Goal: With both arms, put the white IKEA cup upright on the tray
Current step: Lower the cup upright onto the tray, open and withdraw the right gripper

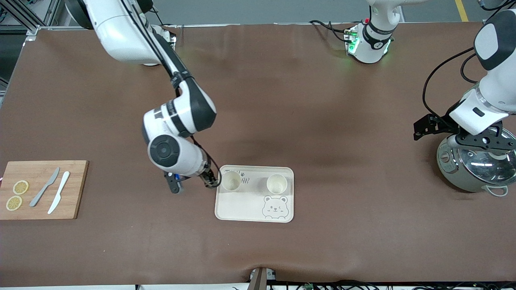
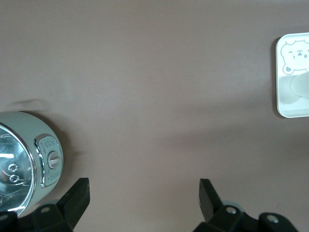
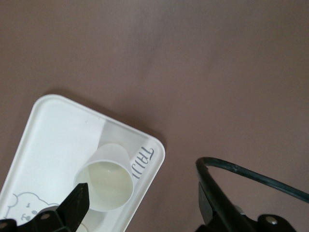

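Cream tray (image 1: 242, 211) carries two upright white cups: one cup (image 1: 231, 181) at its ten o'clock corner, a second cup (image 1: 276, 183) near one o'clock. The right gripper (image 1: 209, 180), jaws spread and apparently empty, sits just beside the first cup. The left gripper (image 1: 479, 141) waits open above a rice cooker (image 1: 475, 173) at the left arm's end.

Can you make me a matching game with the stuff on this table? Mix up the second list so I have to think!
Things:
1. two white cups
2. lemon slices
3. left claw
4. right claw

Places:
A. over the cooker with the glass lid
B. on the wooden cutting board
C. open, beside the cup at the tray's edge
D. upright on the bear tray

Pairs: 1-D, 2-B, 3-A, 4-C
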